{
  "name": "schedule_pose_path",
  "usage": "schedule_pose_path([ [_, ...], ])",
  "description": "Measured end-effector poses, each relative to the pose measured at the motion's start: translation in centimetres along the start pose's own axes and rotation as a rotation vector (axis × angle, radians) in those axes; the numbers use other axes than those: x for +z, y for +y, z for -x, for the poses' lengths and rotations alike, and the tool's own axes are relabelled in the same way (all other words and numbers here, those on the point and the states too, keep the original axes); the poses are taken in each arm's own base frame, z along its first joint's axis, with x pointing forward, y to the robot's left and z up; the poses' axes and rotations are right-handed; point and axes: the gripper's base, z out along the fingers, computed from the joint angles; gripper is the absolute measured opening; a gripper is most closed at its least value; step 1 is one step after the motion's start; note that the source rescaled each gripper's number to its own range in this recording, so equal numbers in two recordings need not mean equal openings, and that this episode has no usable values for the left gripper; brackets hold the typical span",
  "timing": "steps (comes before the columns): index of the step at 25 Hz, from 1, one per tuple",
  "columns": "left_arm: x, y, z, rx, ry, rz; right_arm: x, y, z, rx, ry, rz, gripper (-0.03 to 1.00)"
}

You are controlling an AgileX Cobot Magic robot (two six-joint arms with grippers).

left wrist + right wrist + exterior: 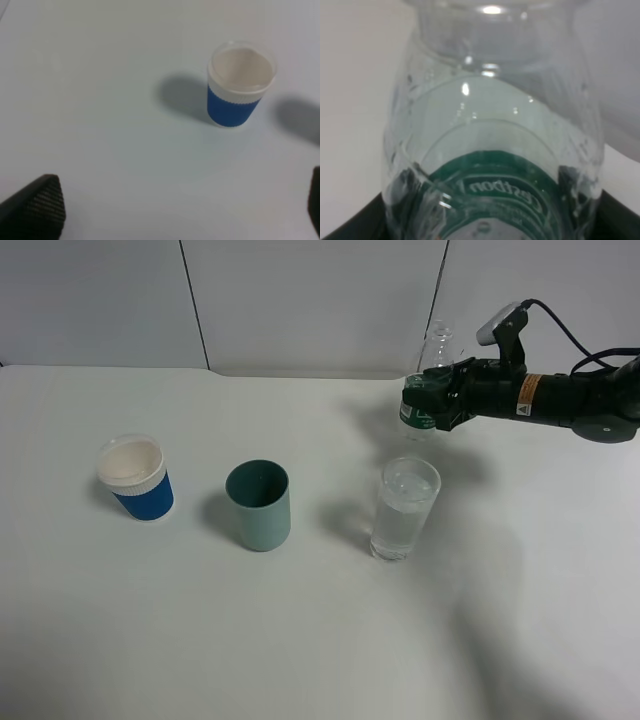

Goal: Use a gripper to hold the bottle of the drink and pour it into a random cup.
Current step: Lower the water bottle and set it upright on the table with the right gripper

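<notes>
My right gripper is shut on the bottle of the drink, gripping it at the green label. The bottle is clear, uncapped and nearly upright, held above the table just behind the cup. That cup is a tall transparent tumbler with clear liquid in it. In the right wrist view the bottle fills the frame, with droplets on its wall and a black finger on each side. My left gripper is open over bare table, with its fingertips far apart at the frame's edges.
A teal opaque cup stands left of the clear cup. A blue cup with a white rim stands further left and also shows in the left wrist view. The white table meets a grey wall at the back.
</notes>
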Motion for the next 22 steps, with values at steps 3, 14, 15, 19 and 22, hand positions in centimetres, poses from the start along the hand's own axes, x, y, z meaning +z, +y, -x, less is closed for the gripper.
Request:
schedule_pose_path([
  [3,0.0,0.0,0.0,0.0,0.0,0.0,0.0,0.1,-0.1,0.003,0.008,0.012,0.01],
  [14,0.0,0.0,0.0,0.0,0.0,0.0,0.4,0.3,-2.2,0.073,0.053,0.043,0.01],
  [15,0.0,0.0,0.0,0.0,0.0,0.0,0.4,0.3,-2.2,0.075,0.052,0.045,0.01],
  [19,0.0,0.0,0.0,0.0,0.0,0.0,0.4,0.4,-2.2,0.081,0.055,0.055,0.01],
  [22,0.0,0.0,0.0,0.0,0.0,0.0,0.4,0.5,-2.2,0.079,0.056,0.058,0.08],
])
